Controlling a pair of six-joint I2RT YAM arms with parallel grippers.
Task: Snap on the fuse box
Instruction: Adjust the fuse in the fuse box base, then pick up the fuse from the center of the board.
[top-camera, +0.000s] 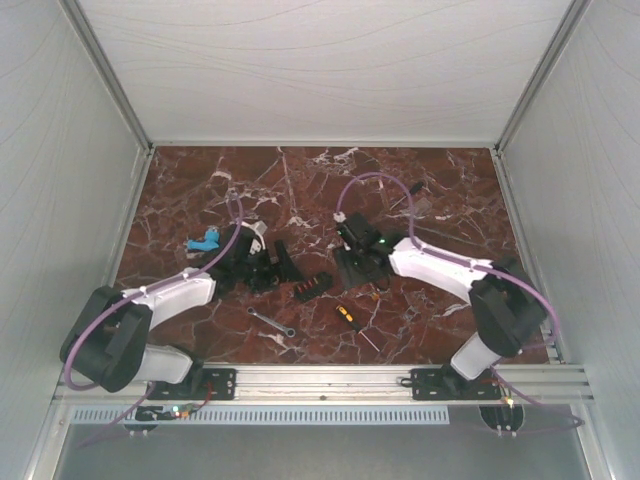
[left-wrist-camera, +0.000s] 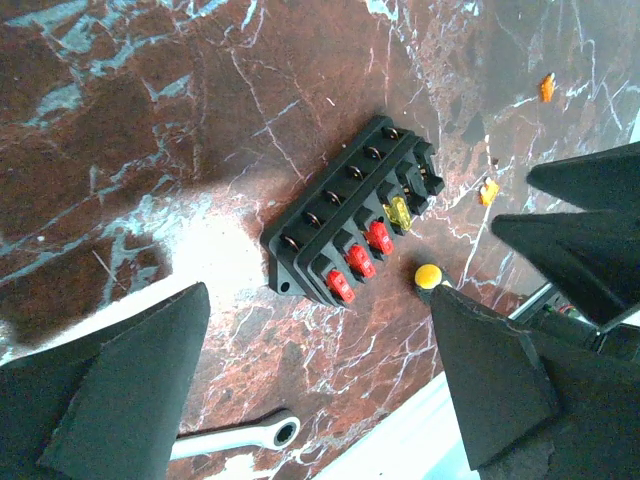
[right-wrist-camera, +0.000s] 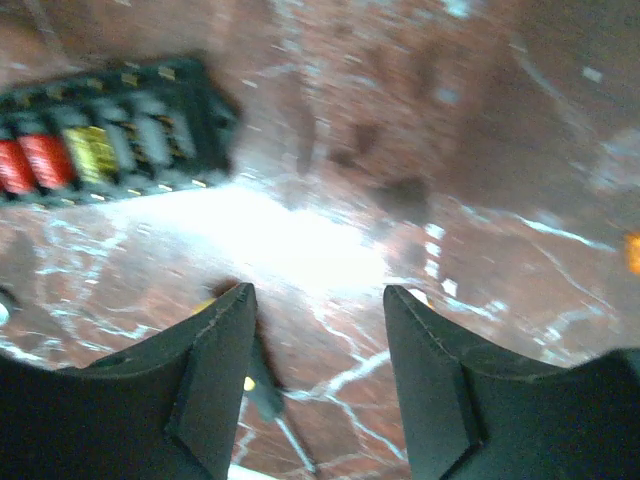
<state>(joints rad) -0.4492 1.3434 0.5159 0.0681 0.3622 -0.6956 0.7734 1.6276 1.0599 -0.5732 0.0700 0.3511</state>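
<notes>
The fuse box (top-camera: 315, 286) is a small black block lying on the marble between my two grippers. In the left wrist view the fuse box (left-wrist-camera: 355, 215) shows three red fuses and a yellow one, lying just beyond my open left gripper (left-wrist-camera: 316, 318). The left gripper (top-camera: 266, 266) holds nothing. My right gripper (top-camera: 352, 268) is open and empty; in its blurred wrist view the right gripper (right-wrist-camera: 318, 292) hovers over bare marble, with the fuse box (right-wrist-camera: 110, 130) at the upper left. I cannot pick out a separate dark cover.
A silver wrench (top-camera: 270, 320) and a yellow-and-black screwdriver (top-camera: 350, 318) lie near the front rail. The wrench head (left-wrist-camera: 268, 433) lies nearer the front rail than the left fingers. Loose orange fuses (left-wrist-camera: 488, 192) lie on the marble. A blue object (top-camera: 205, 240) lies at the left.
</notes>
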